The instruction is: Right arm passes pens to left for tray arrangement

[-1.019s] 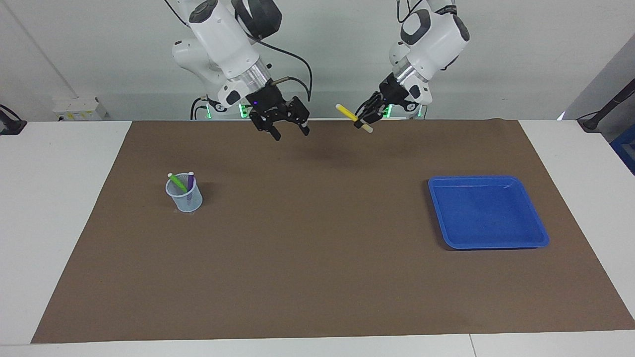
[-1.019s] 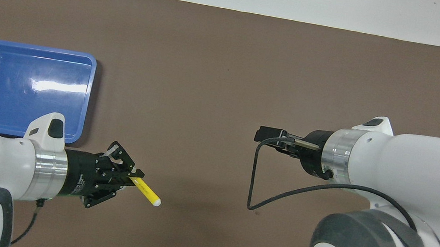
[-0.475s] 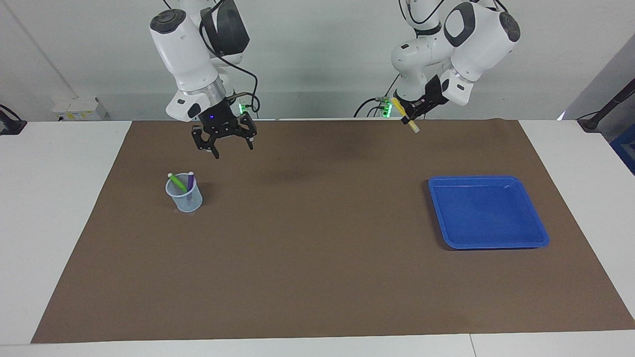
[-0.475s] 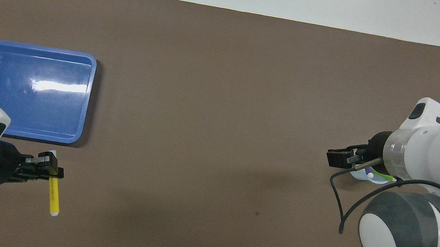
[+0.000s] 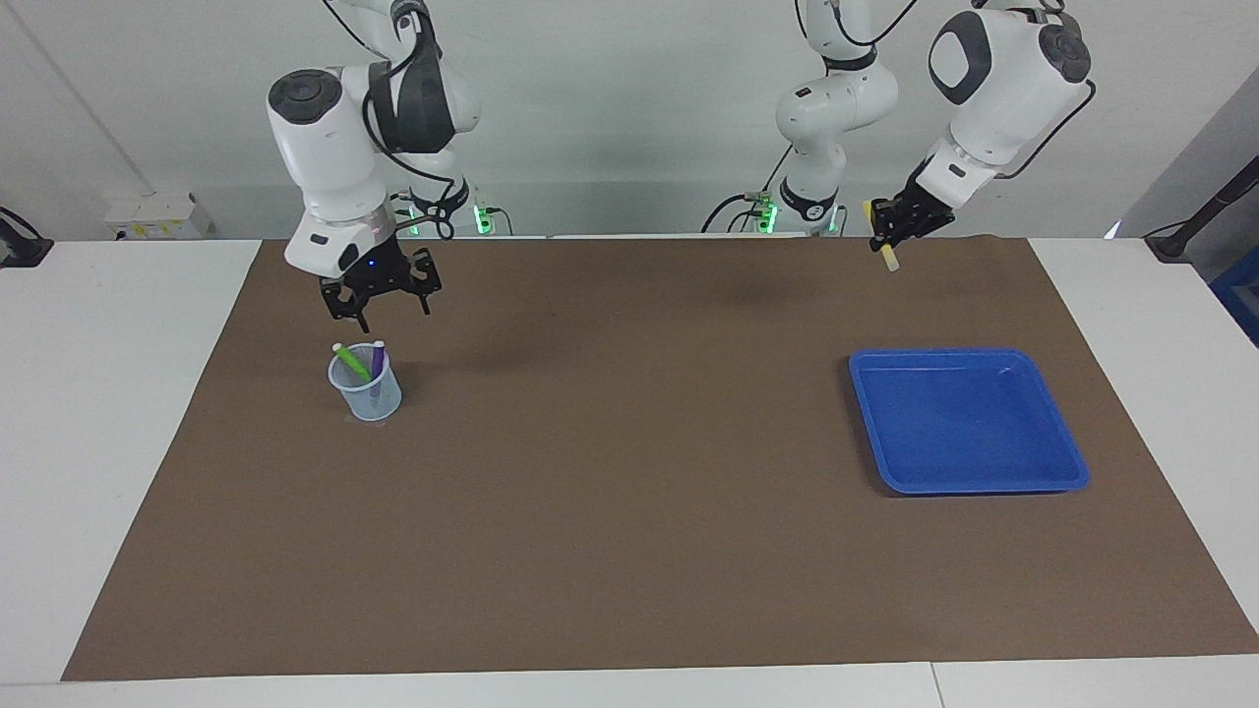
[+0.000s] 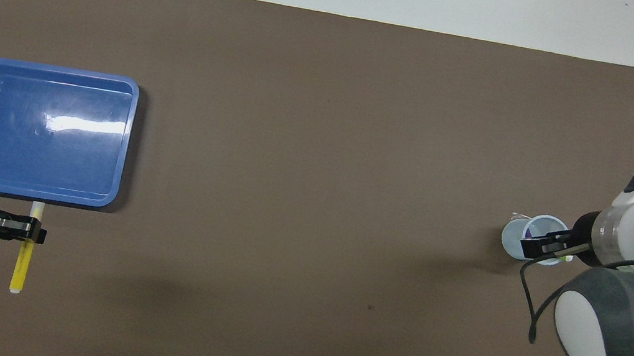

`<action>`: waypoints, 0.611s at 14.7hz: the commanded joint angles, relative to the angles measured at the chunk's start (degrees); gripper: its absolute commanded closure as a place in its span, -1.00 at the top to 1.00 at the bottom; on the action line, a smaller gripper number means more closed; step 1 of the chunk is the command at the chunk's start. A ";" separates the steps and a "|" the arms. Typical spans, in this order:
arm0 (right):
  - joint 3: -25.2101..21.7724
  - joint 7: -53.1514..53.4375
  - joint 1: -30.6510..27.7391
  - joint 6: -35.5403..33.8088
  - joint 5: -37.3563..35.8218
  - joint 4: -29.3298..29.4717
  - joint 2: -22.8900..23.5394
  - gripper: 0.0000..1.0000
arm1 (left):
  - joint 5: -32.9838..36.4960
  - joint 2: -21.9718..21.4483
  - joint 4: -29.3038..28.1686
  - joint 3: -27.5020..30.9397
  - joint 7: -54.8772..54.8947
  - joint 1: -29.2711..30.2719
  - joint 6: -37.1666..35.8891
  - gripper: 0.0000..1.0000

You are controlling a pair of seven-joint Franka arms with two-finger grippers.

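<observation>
Facing view, upper right: our left end effector (image 5: pixel 893 228) is clamped on the yellow pen (image 5: pixel 889 258), above the blue tray (image 5: pixel 969 421). Upper left, our right end effector (image 5: pixel 377 298), fingers apart and empty, hangs over the cup (image 5: pixel 366 385) holding the green pen (image 5: pixel 352 362) and purple pen (image 5: pixel 377 356).

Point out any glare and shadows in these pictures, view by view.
Overhead view: a white patch of glare lies across the floor of the blue tray, and soft shadows fall on the brown mat near both arms. Facing view: the tray shows no such patch, the cup casts a small shadow beside it, and faint dark blurs mark the mat near the robots' edge.
</observation>
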 commanded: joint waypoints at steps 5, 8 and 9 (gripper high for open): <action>0.97 16.33 -0.73 3.62 -1.13 -1.84 5.54 0.08 | 6.84 13.87 3.39 -0.52 4.14 1.86 11.41 -1.00; 0.97 21.10 -0.73 4.34 -1.13 -1.75 6.86 -0.10 | 8.87 18.71 3.39 -0.52 3.88 1.95 17.48 -1.00; 0.97 22.93 -0.73 4.34 -1.13 -1.58 7.39 -0.13 | 8.87 19.59 3.39 -0.52 3.88 2.03 18.72 -1.00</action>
